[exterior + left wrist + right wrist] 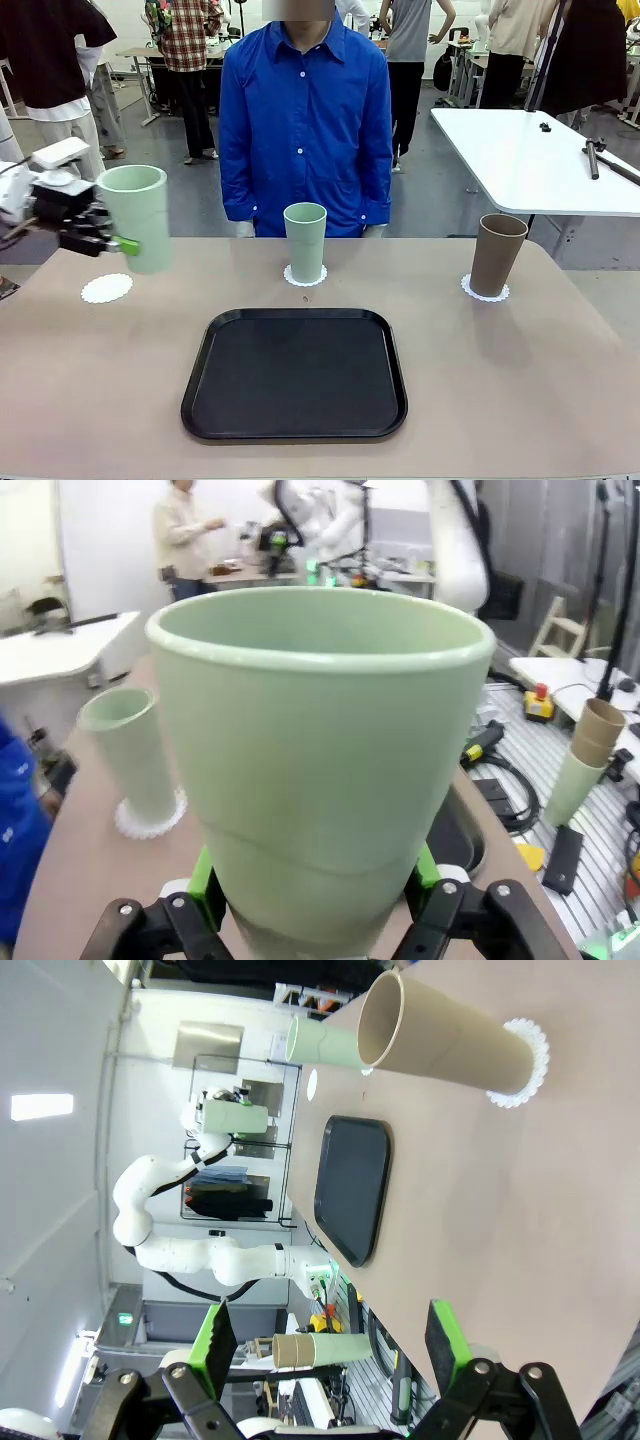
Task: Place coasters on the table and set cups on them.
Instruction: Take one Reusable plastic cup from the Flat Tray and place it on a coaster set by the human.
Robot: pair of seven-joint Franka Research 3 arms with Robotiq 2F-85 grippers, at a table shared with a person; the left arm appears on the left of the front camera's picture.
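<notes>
Jaws of left gripper [315, 905] clamped low on mint cup [137, 216], held above bare coaster [106, 288] at surface [520, 380] left edge. Right gripper [330, 1345] jaws apart, empty. Risk: cup lands off-centre or tips on release, since grip sits near base.

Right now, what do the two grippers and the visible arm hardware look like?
Left gripper: black angular linkages with silver bolts, bright green pads on the fingers; a white wrist housing sits behind it in the front view. Right gripper: same black body and bolts, with green-padded fingers.
</notes>
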